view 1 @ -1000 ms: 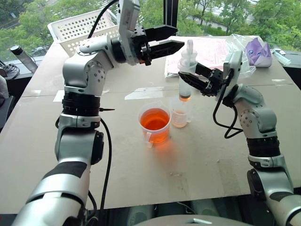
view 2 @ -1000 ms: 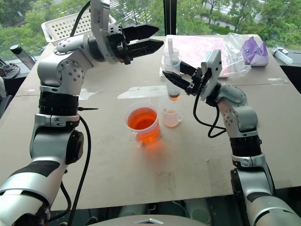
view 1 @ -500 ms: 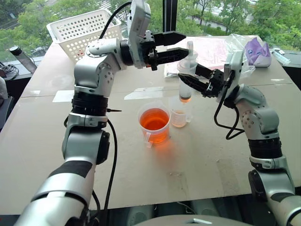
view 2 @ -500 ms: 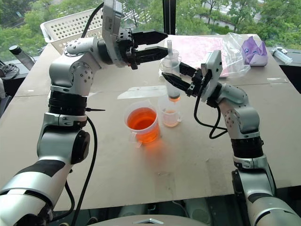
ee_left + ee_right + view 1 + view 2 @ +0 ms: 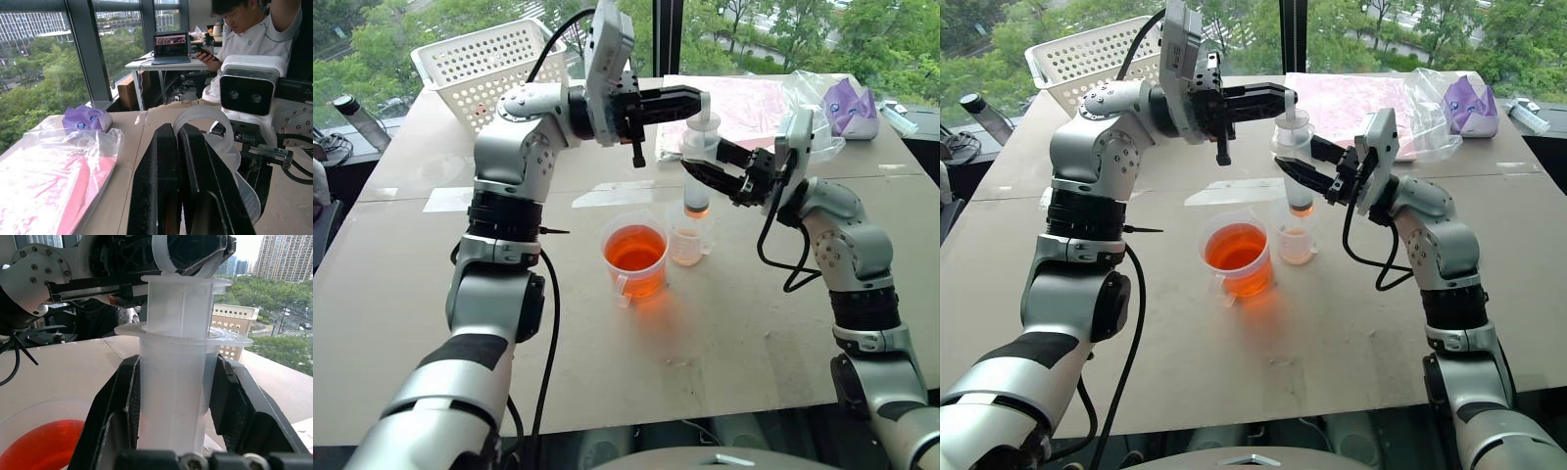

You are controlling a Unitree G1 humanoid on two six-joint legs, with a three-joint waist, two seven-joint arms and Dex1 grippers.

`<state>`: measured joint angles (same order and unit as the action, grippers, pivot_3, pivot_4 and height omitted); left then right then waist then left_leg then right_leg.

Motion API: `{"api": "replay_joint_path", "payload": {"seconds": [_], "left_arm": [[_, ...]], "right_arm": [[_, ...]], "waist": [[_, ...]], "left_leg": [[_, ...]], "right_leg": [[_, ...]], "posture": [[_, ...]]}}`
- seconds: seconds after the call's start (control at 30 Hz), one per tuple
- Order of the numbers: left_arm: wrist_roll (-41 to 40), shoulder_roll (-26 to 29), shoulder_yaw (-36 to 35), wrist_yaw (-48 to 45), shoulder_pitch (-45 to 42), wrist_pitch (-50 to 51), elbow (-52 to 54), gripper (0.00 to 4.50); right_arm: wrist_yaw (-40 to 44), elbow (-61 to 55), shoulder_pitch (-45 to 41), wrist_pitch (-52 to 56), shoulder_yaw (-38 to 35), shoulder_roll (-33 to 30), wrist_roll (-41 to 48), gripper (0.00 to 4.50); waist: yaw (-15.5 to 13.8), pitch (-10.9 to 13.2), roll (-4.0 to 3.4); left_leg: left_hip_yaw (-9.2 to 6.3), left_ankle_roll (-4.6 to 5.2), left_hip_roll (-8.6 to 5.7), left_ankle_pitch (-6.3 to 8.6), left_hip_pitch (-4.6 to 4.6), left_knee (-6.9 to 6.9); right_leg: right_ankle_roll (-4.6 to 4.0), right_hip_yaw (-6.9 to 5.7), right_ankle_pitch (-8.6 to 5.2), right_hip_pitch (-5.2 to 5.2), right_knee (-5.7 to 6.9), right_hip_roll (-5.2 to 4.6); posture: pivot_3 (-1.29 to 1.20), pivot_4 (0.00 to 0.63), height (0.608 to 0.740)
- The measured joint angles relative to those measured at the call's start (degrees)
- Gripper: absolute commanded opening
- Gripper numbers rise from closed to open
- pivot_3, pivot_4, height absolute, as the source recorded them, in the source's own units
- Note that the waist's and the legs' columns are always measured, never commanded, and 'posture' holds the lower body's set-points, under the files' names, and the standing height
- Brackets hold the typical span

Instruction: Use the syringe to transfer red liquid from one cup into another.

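The right gripper [image 5: 705, 176] clamped the barrel of the large clear plastic syringe [image 5: 697, 166] and held it upright above the narrow clear graduated beaker [image 5: 686, 244], its tip carrying a little orange-red liquid [image 5: 696, 209]; the left gripper [image 5: 697, 98], pointing level, had its black fingers closed together at the white plunger top. The wider clear handled cup [image 5: 635, 257], holding more orange-red liquid, stood just beside the beaker near the middle of the brown table [image 5: 744, 333], well apart from the white perforated basket [image 5: 480, 64] at the far left corner.
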<state>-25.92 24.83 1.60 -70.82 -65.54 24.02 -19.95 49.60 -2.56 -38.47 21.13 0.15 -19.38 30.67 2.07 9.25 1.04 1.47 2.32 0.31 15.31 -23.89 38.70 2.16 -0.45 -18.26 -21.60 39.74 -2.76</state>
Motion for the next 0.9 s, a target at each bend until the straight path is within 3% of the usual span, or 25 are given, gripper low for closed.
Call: {"api": "replay_joint_path", "payload": {"seconds": [0.63, 0.73, 0.87, 0.9], "left_arm": [[2.2, 0.6, -0.3, 0.8, 0.8, -1.4, 0.8, 0.03], [1.9, -0.5, -1.1, 1.1, 0.8, -0.7, 0.8, 0.93], [1.4, -1.5, -1.5, 1.6, 0.8, -0.6, 0.5, 2.72], [1.3, -1.6, -1.6, 1.8, 0.8, -0.6, 0.3, 2.72]], "right_arm": [[-4.0, 0.2, -2.2, 6.2, -2.1, 2.8, 6.2, 1.55], [-4.2, 0.3, -2.2, 6.2, -2.9, 2.4, 6.3, 1.55], [-5.2, 0.6, -2.7, 5.9, -5.8, 1.9, 6.3, 1.55], [-5.2, 0.6, -2.7, 5.5, -6.0, 1.8, 6.3, 1.55]], "waist": [[0.0, 0.0, 0.0], [-0.1, 0.0, 0.0], [-0.1, 0.0, 0.0], [-0.1, 0.0, 0.0]], "left_leg": [[-0.01, 0.0, 0.0, 0.0, 0.0, 0.0], [-0.01, 0.0, 0.0, 0.0, -0.01, 0.0], [-0.01, 0.0, 0.0, 0.0, -0.02, 0.01], [-0.01, 0.0, 0.0, 0.0, -0.02, 0.01]], "right_leg": [[0.0, -0.01, 0.0, 0.0, 0.01, 0.0], [0.0, -0.01, 0.0, 0.0, 0.01, -0.01], [0.0, -0.01, 0.0, 0.0, 0.01, -0.01], [0.0, -0.01, 0.0, 0.0, 0.01, -0.01]], "posture": [[0.0, 0.15, 0.74], [0.0, 0.15, 0.74], [0.0, 0.15, 0.74], [0.0, 0.15, 0.74]]}}
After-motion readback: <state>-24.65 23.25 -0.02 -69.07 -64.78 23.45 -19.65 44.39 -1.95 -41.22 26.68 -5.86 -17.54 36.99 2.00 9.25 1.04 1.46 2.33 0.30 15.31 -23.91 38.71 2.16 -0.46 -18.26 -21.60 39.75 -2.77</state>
